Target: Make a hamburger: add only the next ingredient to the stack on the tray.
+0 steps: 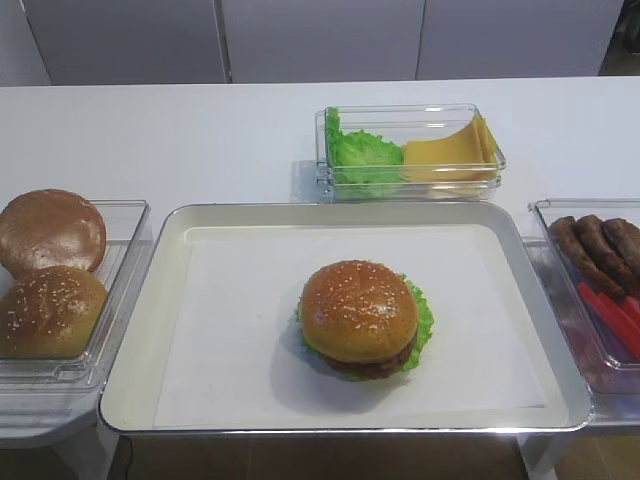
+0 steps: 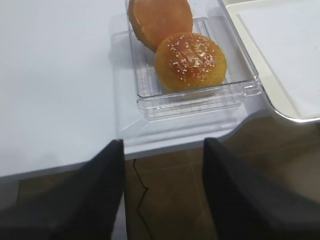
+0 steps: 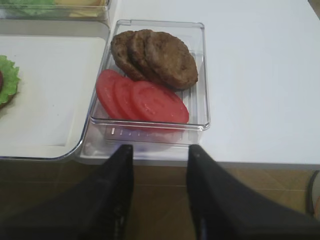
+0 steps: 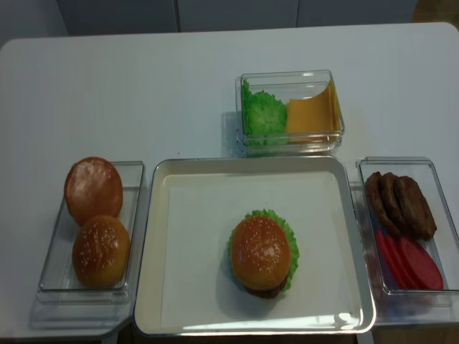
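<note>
A shiny sesame-speckled bun top [image 1: 358,308] [image 4: 260,251] rests on the stack, with the dark patty [image 1: 378,368] and frilly green lettuce [image 1: 422,320] showing under its edge. The hamburger sits a little right of centre on the silver-rimmed tray [image 1: 340,208] [image 4: 251,161]. Neither gripper shows in the overhead views. In the left wrist view my left gripper [image 2: 163,150] hangs off the table's front edge, open, with only floor between its fingers. My right gripper [image 3: 160,150] also hangs below the front edge, fingers apart and holding nothing. A bit of the lettuce [image 3: 6,75] shows at that view's left edge.
A clear bin left of the tray holds a smooth brown bun [image 1: 50,230] and a duller sesame bun [image 1: 50,310] [image 2: 190,61]. Behind the tray, another bin [image 1: 410,150] holds lettuce and cheese. On the right, a bin holds patties [image 3: 155,57] and tomato slices [image 3: 142,100].
</note>
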Controlling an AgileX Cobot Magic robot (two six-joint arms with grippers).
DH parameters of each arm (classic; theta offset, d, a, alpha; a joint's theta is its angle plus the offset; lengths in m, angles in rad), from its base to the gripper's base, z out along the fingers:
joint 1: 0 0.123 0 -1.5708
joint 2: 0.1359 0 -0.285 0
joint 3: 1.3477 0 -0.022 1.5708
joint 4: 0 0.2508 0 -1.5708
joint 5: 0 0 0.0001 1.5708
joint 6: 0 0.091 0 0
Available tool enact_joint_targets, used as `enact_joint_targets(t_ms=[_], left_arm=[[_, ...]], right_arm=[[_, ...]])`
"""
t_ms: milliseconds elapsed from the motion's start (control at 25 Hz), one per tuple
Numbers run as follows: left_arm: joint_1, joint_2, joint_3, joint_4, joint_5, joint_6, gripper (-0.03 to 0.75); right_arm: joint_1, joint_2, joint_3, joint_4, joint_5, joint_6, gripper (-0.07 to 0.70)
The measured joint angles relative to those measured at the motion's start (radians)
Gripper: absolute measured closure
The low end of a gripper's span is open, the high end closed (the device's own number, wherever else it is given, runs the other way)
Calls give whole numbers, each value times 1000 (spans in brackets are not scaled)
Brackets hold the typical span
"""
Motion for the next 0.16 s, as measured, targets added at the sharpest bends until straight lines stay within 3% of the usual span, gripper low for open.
enact_joint_targets(t_ms=[160], left_arm=[[67,0,0,-17,0,4,349]], right_arm=[[0,0,0,0,0,0,360]])
